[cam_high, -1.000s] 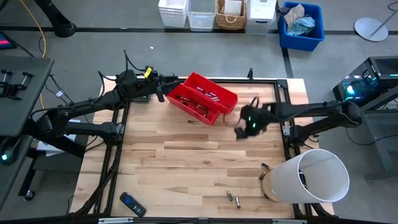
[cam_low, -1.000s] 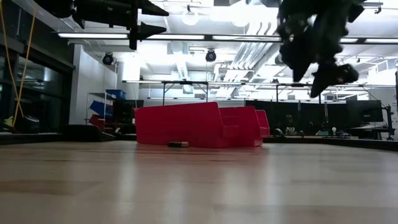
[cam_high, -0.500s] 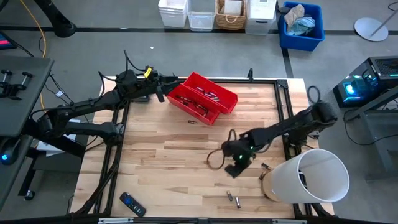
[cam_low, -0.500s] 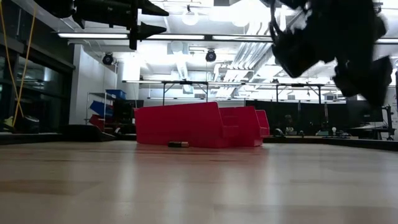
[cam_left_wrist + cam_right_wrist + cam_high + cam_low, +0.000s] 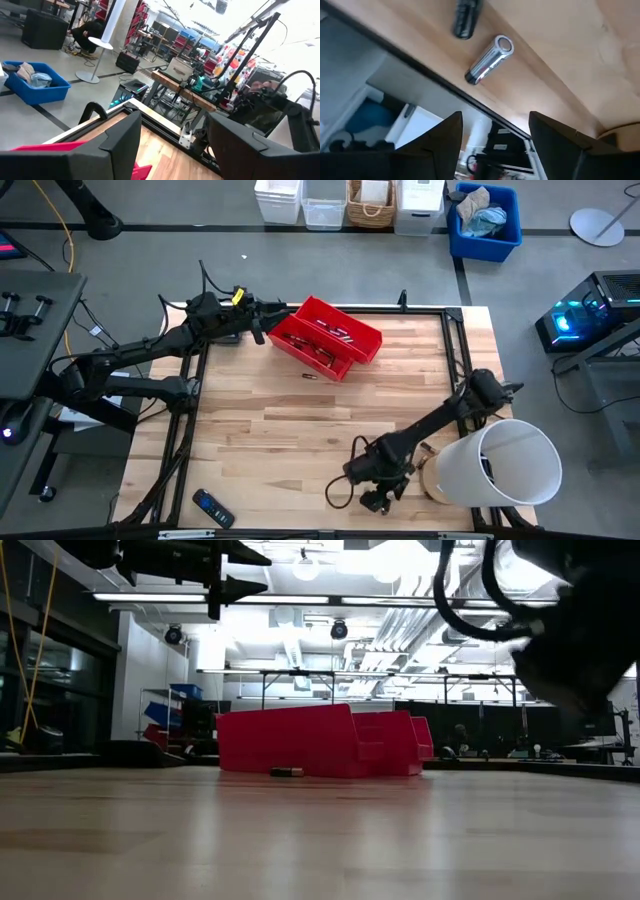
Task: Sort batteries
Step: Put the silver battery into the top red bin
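The right claw (image 5: 377, 498) hangs low over the near edge of the wooden table (image 5: 270, 430), fingers spread apart and grasping nothing. Just ahead of its fingers lie two batteries: a shiny silver one (image 5: 488, 59) and a darker one (image 5: 466, 17), both close to the table's edge. Beside the arm stands a big white bucket (image 5: 505, 462) with its open top facing up. Far across the table sit two red bins (image 5: 325, 338) with a lone battery (image 5: 310, 377) just in front. The left claw (image 5: 262, 322) waits released at the bins' far corner. A black remote (image 5: 213, 508) lies at the near left
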### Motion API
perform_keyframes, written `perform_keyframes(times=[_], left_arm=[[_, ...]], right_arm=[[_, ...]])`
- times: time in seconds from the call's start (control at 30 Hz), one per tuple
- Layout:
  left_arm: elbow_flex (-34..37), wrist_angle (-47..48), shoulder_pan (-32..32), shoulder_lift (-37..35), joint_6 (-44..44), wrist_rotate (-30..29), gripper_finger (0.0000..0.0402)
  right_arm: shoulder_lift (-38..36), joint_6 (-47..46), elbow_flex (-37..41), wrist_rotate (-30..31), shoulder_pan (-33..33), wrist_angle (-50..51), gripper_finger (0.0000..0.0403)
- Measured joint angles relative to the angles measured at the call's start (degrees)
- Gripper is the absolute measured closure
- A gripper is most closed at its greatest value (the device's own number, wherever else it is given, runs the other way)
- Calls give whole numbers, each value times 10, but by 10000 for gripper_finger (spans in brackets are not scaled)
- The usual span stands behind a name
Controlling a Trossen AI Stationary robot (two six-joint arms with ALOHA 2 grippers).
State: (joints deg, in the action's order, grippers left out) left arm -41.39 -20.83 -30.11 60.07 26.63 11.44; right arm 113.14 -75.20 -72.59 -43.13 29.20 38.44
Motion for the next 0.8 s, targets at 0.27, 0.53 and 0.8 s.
perform_keyframes(times=[0.27, 0.53, 0.8], left_arm=[[0, 0, 0, 0, -13, 4, 188], [0, 0, 0, 0, -13, 34, 188], [0, 0, 0, 0, -20, 34, 188]], right_arm=[[25, -114, -9, 12, 5, -13, 179], [25, -216, -8, 41, 9, -36, 179], [48, -240, -8, 45, 12, -52, 179]])
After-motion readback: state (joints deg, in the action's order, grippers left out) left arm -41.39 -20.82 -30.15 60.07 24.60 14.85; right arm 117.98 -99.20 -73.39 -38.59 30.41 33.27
